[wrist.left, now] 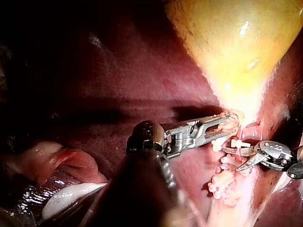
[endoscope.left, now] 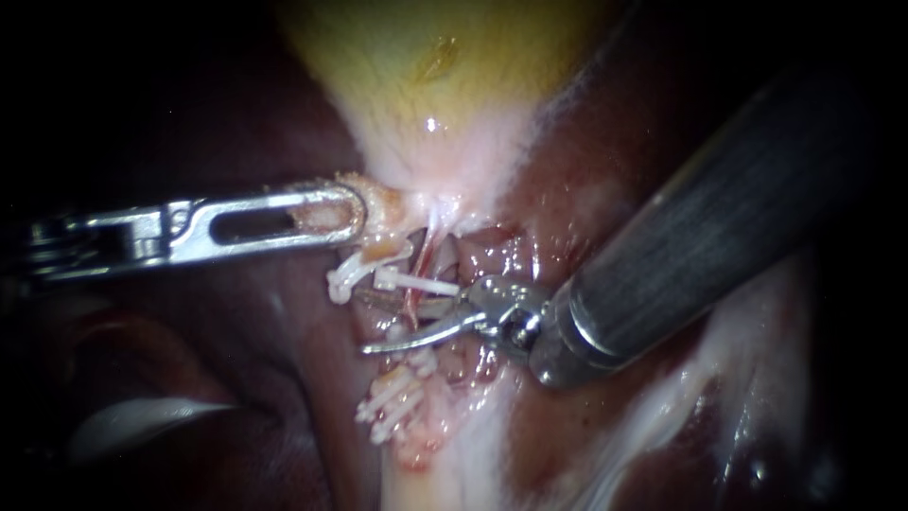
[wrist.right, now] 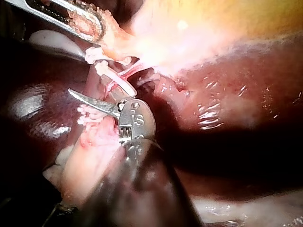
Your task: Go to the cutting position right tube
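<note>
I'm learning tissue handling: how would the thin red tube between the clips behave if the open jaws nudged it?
Probably floppy: the tube is a thread-thin strand, far slimmer than the jaws of the right instrument. Likely slippery, since the tissue around it glistens wet. Likely fragile too, being so thin.

So the left instrument [endoscope.left: 350, 213] comes in flat from the left, its end effector clamped on a bit of tissue [endoscope.left: 383, 203]. The right instrument [endoscope.left: 364, 322] slants down from the upper right, wrist slightly bent, end effector's curved blades spread apart.
</note>
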Robot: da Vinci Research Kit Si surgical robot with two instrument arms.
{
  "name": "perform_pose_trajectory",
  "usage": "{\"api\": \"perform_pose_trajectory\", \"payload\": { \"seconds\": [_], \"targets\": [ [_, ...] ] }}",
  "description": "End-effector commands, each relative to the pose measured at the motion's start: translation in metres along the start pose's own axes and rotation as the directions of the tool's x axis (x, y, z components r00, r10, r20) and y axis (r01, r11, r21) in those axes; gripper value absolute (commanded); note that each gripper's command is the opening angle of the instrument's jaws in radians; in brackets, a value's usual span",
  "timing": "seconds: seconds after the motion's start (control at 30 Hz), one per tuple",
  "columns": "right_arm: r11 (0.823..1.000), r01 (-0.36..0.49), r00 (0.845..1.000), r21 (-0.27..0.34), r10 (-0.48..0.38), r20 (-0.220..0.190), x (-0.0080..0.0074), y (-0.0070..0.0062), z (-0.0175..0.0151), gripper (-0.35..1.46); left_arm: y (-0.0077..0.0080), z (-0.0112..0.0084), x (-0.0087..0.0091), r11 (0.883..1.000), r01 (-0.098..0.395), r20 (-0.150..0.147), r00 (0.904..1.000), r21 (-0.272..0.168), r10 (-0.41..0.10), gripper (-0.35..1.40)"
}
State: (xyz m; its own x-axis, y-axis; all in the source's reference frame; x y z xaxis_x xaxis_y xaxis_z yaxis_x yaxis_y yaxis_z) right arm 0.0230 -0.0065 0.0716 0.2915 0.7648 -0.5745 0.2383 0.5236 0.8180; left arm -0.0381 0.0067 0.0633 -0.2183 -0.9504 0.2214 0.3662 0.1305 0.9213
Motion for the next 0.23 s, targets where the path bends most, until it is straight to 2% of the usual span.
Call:
{"api": "perform_pose_trajectory", "payload": {
  "seconds": [0.03,0.23],
  "targets": [
    [1.000,0.001,1.000,0.001,-0.001,0.001,0.0000,-0.0001,0.0000,1.33,0.0000,0.0000,0.0000,1.000,0.000,0.000,1.0000,0.000,0.000,-0.35],
    [1.000,0.001,1.000,0.003,-0.001,0.001,0.0000,-0.0002,-0.0001,1.31,0.0000,0.0001,0.0001,1.000,0.000,0.000,1.0000,0.000,0.000,-0.35]
  ]
}}
